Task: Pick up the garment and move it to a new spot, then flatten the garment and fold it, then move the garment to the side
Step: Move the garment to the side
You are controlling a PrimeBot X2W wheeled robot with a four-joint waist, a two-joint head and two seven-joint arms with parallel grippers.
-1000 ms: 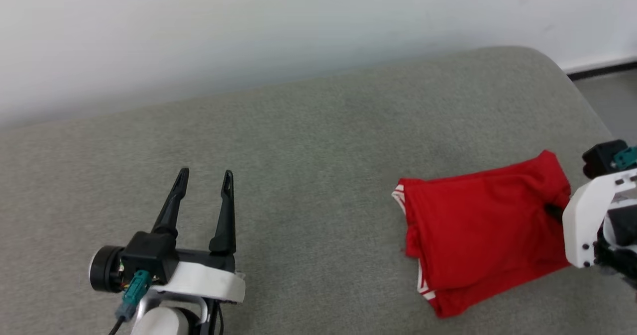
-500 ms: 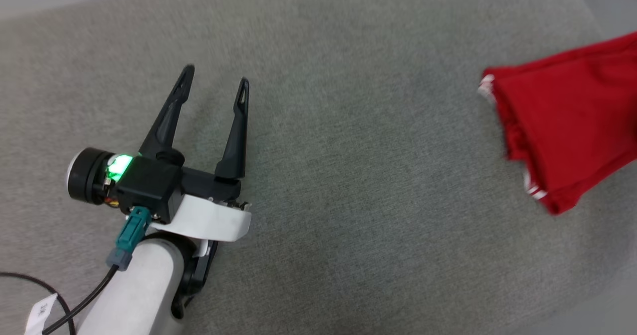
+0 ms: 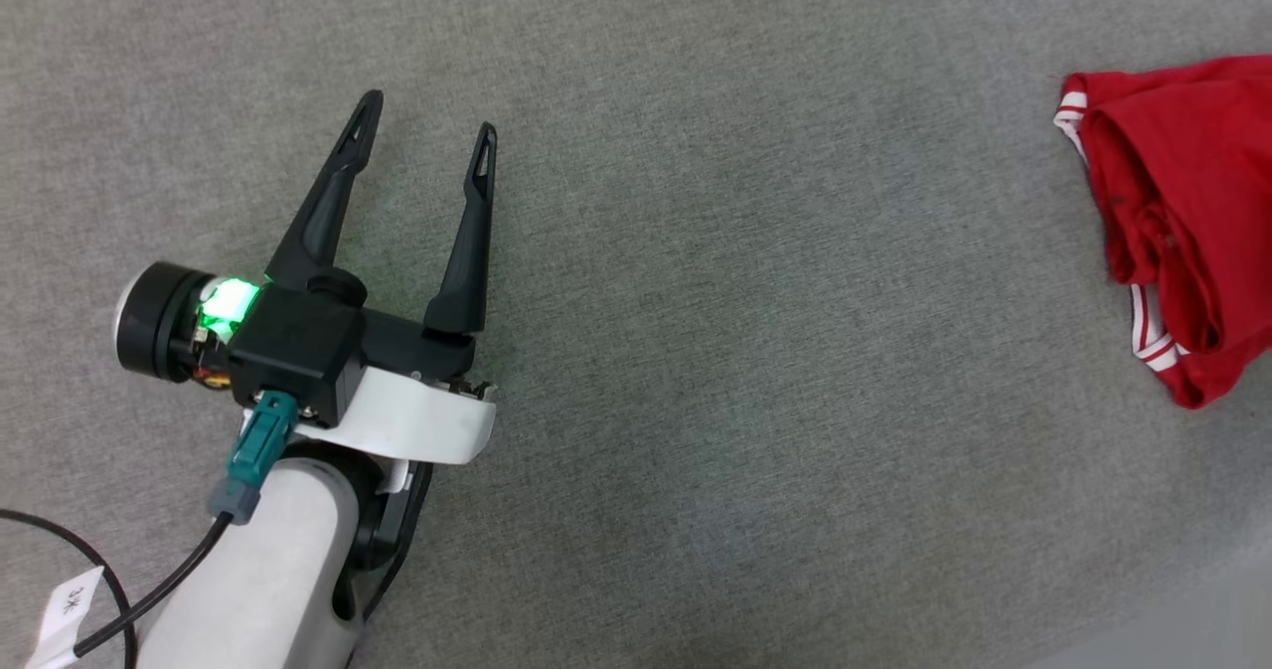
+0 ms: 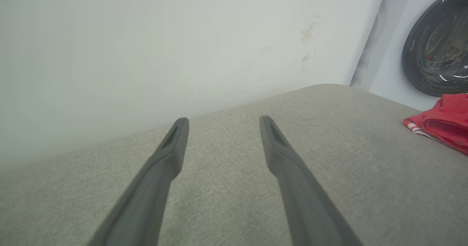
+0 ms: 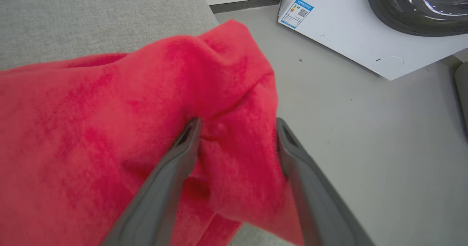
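The garment [image 3: 1183, 212], red with red-white striped trim, lies bunched at the right edge of the head view on a grey cushioned surface [image 3: 696, 351]. Its letters and number are hidden. In the right wrist view the red garment [image 5: 109, 129] is humped up close, and my right gripper [image 5: 238, 123] stands open with a fold of the fabric between its spread fingers. My left gripper [image 3: 427, 117] rests open and empty far to the left of the garment. In the left wrist view my left gripper [image 4: 223, 122] points at the wall, with the garment [image 4: 442, 123] far right.
The cushioned surface ends just right of the garment, with grey floor [image 5: 347, 129] below. A white washing machine [image 5: 365, 26] with a dark round door [image 4: 435, 45] stands beyond that edge. A white wall [image 4: 146, 56] backs the surface. A black cable [image 3: 60, 550] trails by my left forearm.
The head camera has tilted down and turned left, so the wall and my right gripper have left that view. The garment looks more bunched than before. My left gripper stays open.
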